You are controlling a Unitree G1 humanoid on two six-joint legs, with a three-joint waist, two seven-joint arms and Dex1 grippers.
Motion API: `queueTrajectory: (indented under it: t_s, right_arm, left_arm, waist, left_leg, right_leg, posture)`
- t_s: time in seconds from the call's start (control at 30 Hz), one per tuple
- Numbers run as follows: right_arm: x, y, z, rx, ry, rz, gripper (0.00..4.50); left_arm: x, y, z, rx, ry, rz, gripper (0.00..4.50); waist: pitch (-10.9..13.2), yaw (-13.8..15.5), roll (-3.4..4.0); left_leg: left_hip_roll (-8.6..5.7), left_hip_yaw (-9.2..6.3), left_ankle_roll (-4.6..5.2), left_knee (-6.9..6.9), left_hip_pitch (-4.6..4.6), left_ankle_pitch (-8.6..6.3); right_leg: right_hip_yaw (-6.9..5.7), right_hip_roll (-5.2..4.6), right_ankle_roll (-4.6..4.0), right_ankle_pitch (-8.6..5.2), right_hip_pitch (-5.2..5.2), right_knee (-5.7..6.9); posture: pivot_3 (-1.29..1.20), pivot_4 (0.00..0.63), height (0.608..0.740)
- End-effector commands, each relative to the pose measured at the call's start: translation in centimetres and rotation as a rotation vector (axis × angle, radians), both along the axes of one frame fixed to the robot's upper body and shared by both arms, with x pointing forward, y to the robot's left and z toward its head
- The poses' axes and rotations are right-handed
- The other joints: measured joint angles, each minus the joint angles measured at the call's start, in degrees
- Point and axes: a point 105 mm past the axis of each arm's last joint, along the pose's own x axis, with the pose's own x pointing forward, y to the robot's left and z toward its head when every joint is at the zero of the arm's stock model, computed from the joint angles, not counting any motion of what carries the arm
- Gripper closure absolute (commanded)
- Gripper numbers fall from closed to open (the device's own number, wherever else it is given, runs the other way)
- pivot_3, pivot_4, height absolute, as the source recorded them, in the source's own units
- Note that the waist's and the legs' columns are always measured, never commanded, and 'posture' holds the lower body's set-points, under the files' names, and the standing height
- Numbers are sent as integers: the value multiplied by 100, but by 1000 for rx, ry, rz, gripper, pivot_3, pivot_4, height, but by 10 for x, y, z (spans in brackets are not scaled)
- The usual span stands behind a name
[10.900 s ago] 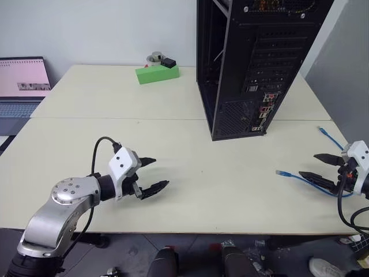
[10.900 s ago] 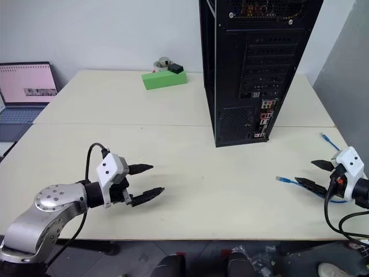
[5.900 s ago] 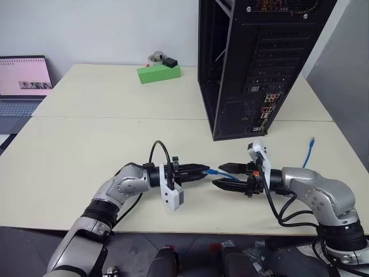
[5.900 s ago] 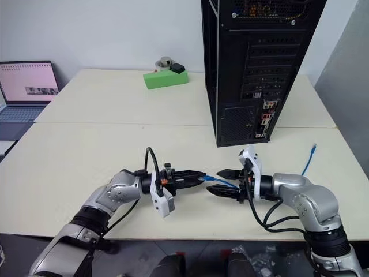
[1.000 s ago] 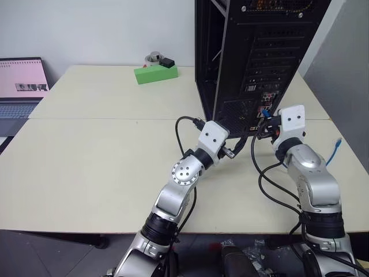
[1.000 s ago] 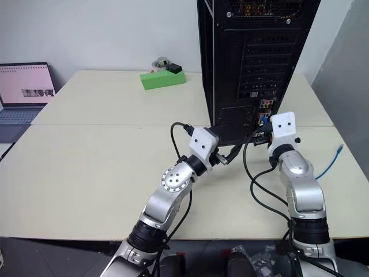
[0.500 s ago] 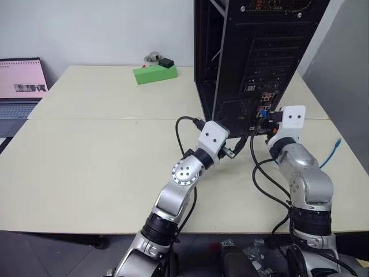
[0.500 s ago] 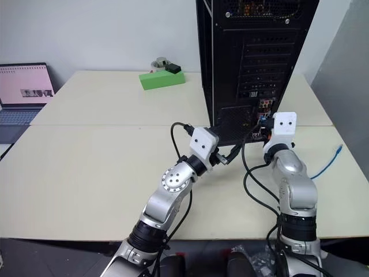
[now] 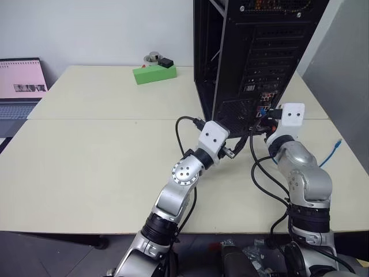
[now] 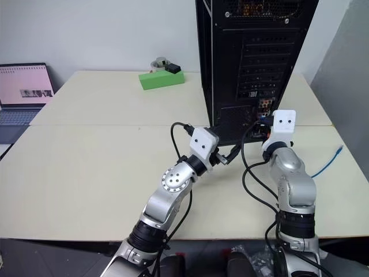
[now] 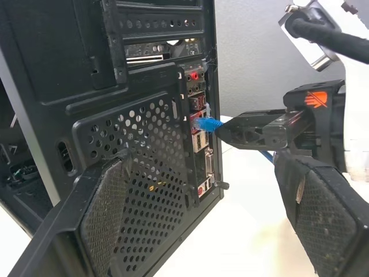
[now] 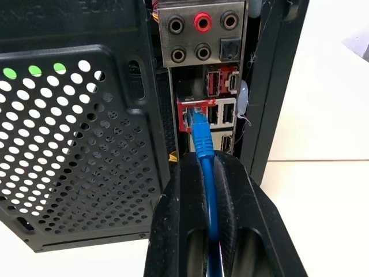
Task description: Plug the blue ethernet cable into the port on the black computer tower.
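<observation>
Right wrist view: plug of the blue cable (image 12: 199, 128) sits at the mouth of the red-rimmed port (image 12: 194, 114) on the tower (image 12: 75, 133), tip touching or just inside; we can't tell if it's latched. Compared with a second ago, the right gripper (image 12: 209, 164) has closed in on the connector panel and rolled a bit, so the plug now lines up with the port. We judge insertion is underway, final push likely still needed. Right gripper is clamped tight on the cable just behind the plug, pointing level at the panel. The rest of the cable trails off behind to the table's (image 9: 86, 156) right edge. Left gripper (image 9: 233, 151) hangs just beside the tower's lower rear corner, fingers spread wide, holding nothing, unmoved over that second. Green block (image 9: 154, 74) sits at the back, just left of the tower; laptop (image 9: 23, 78) is far left.
</observation>
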Motion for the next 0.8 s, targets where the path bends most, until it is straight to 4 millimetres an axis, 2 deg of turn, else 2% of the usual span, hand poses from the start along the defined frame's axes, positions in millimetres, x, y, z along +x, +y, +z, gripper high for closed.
queueTrajectory:
  t_s: [0.03, 0.3, 0.37, 0.43, 0.53, 0.8]
  right_arm:
    - [5, 2, 20, -8, -76, 4, 4500]
    - [7, 5, 17, -5, -70, 32, 4500]
    - [6, 4, 15, -17, -65, 41, 3852]
    - [4, 2, 14, -39, -62, 55, 3580]
    - [0, 0, 13, -82, -56, 81, 2921]
    - [-21, -23, 17, -222, -47, 170, 1204]
  left_arm:
    - [-6, -4, 15, -33, -52, -16, 356]
    - [-6, -3, 15, -34, -53, -10, 356]
    - [-6, -3, 15, -35, -53, -7, 329]
    - [-5, -2, 15, -36, -53, -6, 329]
    - [-5, -2, 16, -39, -54, -6, 329]
    - [-7, -1, 23, -74, -72, -41, 329]
  waist:
    - [0, -20, 0]
    - [-1, -58, 1]
    - [-1, -57, 1]
    - [-1, -38, 1]
    - [-1, -11, 1]
    - [0, 91, 1]
  left_leg:
    - [0, 1, 0, 0, 0, 0]
    - [1, 3, 0, 0, 5, 0]
    - [1, 4, 0, 1, 5, 0]
    - [1, 3, 0, 1, 4, 0]
    - [0, 2, 0, 0, -3, 0]
    - [-3, 3, 0, -1, -5, 0]
  right_leg:
    - [2, 0, 0, 0, 0, 0]
    - [8, 2, 2, 1, 1, 2]
    - [8, 2, 3, 1, 1, 2]
    - [7, 2, 3, 1, 0, 2]
    - [4, 2, 2, 1, -1, -3]
    - [3, -2, 3, 1, -1, -8]
  posture:
    - [0, 150, 740]
    - [0, 150, 740]
    - [0, 150, 740]
    - [0, 150, 740]
    - [0, 150, 740]
    - [0, 150, 740]
